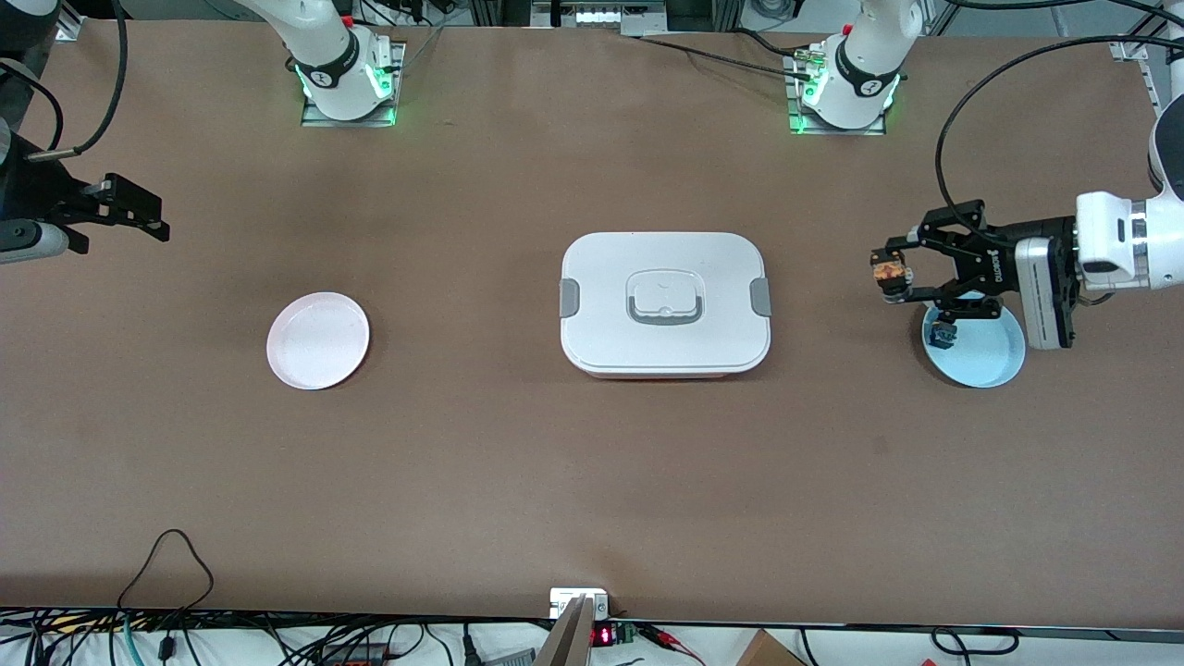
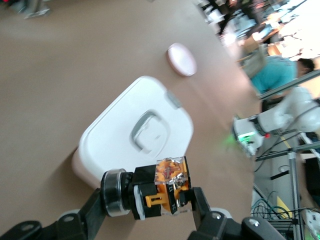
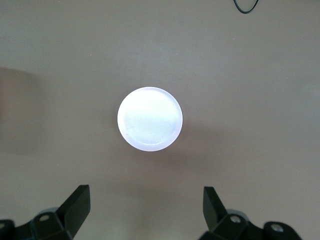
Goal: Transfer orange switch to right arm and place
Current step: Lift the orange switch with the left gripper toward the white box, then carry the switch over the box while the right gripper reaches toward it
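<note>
Where the matte brown worktop (image 1: 518, 462) spreads out smooth and even, a rounded-rectangular white box (image 1: 664, 302) with grey side clips and a recessed grey-edged handle sits in the middle, a shallow round pink plate (image 1: 317, 339) lies toward the right arm's end, and a shallow round pale blue plate (image 1: 985, 351) lies toward the left arm's end. The orange switch (image 2: 162, 192) is a stubby part: a black cylindrical body with a dark ring at one end and a clear-cased orange block with an orange clip at the other. The left tool (image 1: 893, 277), an open-linkage black claw, is clenched on the switch and holds it in the air over bare worktop just beside the blue plate, between that plate and the white box; the switch lies crosswise between the fingertips (image 2: 210, 220), its orange end jutting out past them. A small dark blue component (image 1: 942, 335) rests on the blue plate under the claw's linkage. The right tool (image 1: 153, 217), slim and black, hangs released over the worktop's edge at the right arm's end, its straight fingers (image 3: 75, 205) spread wide with the pink plate seen below between them.
</note>
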`<state>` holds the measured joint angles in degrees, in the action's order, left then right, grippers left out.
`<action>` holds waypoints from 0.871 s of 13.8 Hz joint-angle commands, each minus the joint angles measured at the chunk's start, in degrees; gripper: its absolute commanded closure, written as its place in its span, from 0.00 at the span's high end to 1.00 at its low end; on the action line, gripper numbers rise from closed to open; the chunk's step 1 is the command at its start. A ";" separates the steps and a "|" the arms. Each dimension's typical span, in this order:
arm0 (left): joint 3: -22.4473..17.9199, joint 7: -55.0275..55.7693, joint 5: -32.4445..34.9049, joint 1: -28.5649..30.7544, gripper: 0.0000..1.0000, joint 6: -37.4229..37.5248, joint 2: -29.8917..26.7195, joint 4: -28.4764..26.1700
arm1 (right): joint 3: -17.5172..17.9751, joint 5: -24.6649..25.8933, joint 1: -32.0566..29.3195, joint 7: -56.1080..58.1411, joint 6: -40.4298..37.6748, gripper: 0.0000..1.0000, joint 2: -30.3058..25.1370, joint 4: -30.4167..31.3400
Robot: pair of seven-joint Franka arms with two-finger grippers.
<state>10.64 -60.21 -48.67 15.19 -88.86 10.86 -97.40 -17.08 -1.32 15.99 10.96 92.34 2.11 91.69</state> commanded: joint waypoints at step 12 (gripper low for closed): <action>-0.45 -33.83 -24.37 -4.99 0.00 9.57 4.86 -1.30 | -0.05 -0.35 -0.26 0.46 0.03 1.00 0.18 -0.90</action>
<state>10.62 -91.11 -71.06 11.20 -80.95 15.05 -98.88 -17.10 -1.32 15.98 10.96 92.37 2.11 91.68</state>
